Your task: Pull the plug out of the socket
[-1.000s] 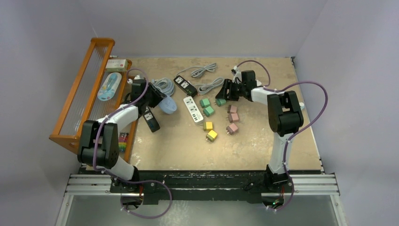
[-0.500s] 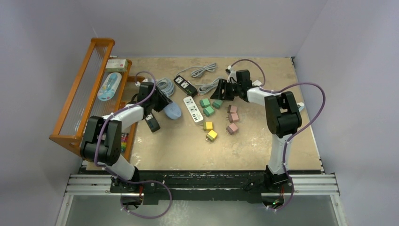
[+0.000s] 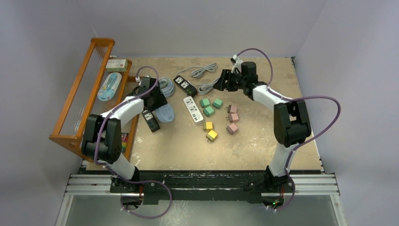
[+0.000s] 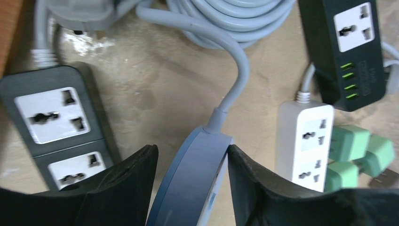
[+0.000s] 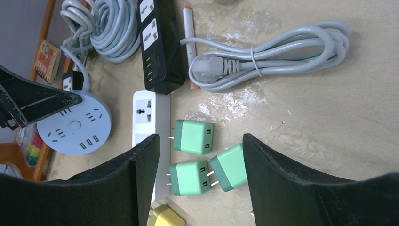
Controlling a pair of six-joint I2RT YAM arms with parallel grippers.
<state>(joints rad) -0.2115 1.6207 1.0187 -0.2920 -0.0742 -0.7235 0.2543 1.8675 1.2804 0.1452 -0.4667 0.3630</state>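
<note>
The round socket (image 4: 186,197) sits loose between the left gripper's opening fingers near the table's left edge, the right gripper (image 5: 200,141) is spread wide over loose green plugs (image 5: 193,136) toward the far edge, so the pull is judged done and release is called for.

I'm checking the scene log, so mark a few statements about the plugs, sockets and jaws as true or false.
Three green plugs lie beside the white power strip: true.
The right gripper clamps a green plug: false, its jaws are open and empty.
The round blue socket sits between the jaws of the left gripper: true.
There are four yellow plugs: false, only two yellow plugs show.
</note>
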